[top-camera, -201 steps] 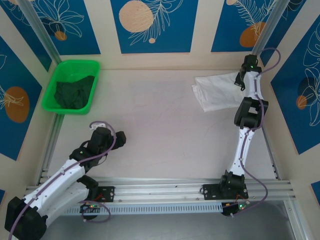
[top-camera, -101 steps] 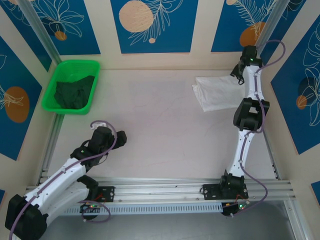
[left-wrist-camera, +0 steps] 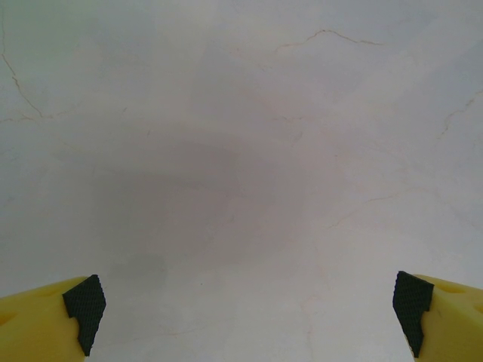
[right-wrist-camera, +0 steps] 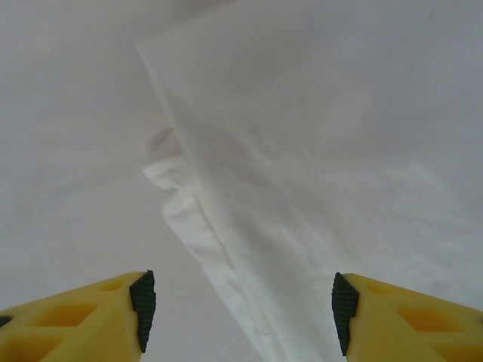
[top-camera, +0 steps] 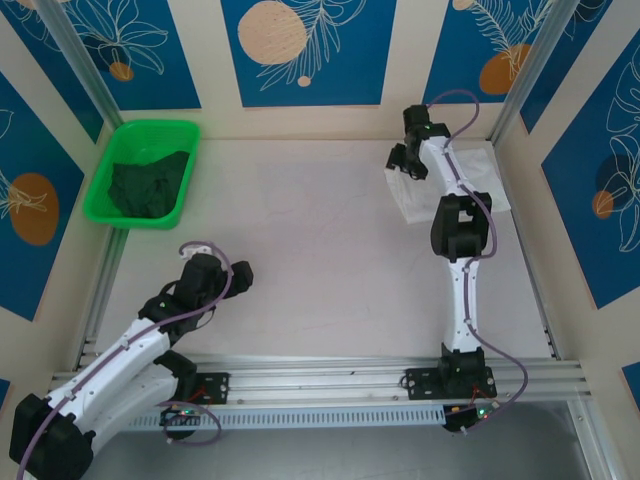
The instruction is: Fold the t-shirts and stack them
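Right end effector (top-camera: pixel 403 163) swung left from far corner, now over left edge of white t-shirt (top-camera: pixel 412 205)

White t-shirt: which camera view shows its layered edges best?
Right wrist: the white t-shirt lies close below the open right claw, its stacked edges and corner plain. Top external shows it small at the far right, partly under the right arm.

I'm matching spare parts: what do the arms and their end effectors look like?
Both the left arm and right arm have white links, black joints and a looping purple cable. The left end effector and right end effector have yellow fingers with black textured pads.
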### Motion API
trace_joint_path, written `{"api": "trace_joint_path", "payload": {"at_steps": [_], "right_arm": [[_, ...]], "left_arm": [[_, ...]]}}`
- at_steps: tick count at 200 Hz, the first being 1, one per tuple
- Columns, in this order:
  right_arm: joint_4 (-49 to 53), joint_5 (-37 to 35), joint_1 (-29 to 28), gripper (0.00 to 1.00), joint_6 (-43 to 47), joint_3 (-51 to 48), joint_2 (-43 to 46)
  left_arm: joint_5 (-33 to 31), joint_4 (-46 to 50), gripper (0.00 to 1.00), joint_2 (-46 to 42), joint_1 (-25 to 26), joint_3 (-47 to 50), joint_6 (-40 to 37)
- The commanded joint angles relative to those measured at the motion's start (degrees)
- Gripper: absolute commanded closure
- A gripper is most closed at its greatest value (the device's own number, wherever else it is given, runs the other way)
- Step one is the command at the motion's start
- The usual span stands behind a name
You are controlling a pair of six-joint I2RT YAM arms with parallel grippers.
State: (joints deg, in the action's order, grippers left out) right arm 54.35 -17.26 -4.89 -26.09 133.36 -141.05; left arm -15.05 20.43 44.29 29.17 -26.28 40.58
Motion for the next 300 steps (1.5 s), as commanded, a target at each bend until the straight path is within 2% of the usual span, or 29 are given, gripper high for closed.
{"api": "trace_joint_path", "payload": {"at_steps": [1,54,91,115,157,170,191,214,229,239,252,256,260,269,285,300], "right_arm": [[2.8,3.6,1.5,0.37,-2.2,0.2,-1.8],[2.8,5.7,1.5,0.36,-3.8,9.2,-9.9],[1.5,9.0,3.2,0.35,-8.5,15.9,-14.6],[-2.5,10.8,4.6,0.33,-10.5,15.8,-14.9],[-3.2,12.6,4.8,0.28,-11.2,20.1,-14.6],[-2.7,14.2,4.7,0.27,-12.3,21.8,-12.9],[-2.0,13.2,3.7,0.25,-12.8,20.6,-6.7],[-1.7,10.3,1.8,0.23,-12.0,12.6,4.6],[-1.9,6.9,0.0,0.23,-10.5,3.2,14.2],[-5.9,4.8,-1.2,0.23,-9.4,-9.8,24.0],[-16.1,4.4,-2.4,0.22,-8.0,-28.7,37.7],[-18.6,3.8,-2.6,0.22,-7.7,-33.3,41.5],[-20.7,3.0,-2.8,0.09,-7.3,-38.2,45.4],[-24.3,-0.8,-3.6,0.0,-6.0,-47.9,53.3],[-30.3,-10.2,-5.2,0.01,-3.0,-62.7,65.9],[-34.9,-14.1,-4.2,0.01,-3.7,-74.5,76.1]], "left_arm": [[0.7,0.1,0.0,-0.5,0.0,0.2,0.3],[0.8,-0.5,0.0,0.7,0.1,0.3,0.5],[0.6,-0.8,0.0,1.5,0.1,0.3,0.3],[0.6,-1.1,0.0,1.9,0.1,0.3,0.2],[-0.4,-0.7,0.0,2.0,0.1,-0.3,-1.1],[-0.1,-0.6,0.0,1.5,0.1,-0.7,-1.2],[1.5,0.4,0.0,0.0,0.1,-1.6,0.4],[3.1,2.5,0.0,-1.2,0.2,-4.3,2.7],[4.1,4.2,0.0,0.0,0.1,-8.9,6.0],[5.7,3.9,0.0,1.7,0.1,-12.7,7.1],[5.2,5.5,0.0,4.5,0.3,-19.2,7.2],[4.6,6.3,0.0,5.5,0.2,-21.5,6.6],[3.8,7.3,0.0,6.4,0.3,-23.8,5.8],[1.6,10.0,0.0,8.4,0.3,-29.0,3.6],[-5.1,15.5,0.0,11.4,0.3,-38.5,-0.9],[-10.0,13.6,0.0,11.9,0.0,-42.4,-8.9]]}}
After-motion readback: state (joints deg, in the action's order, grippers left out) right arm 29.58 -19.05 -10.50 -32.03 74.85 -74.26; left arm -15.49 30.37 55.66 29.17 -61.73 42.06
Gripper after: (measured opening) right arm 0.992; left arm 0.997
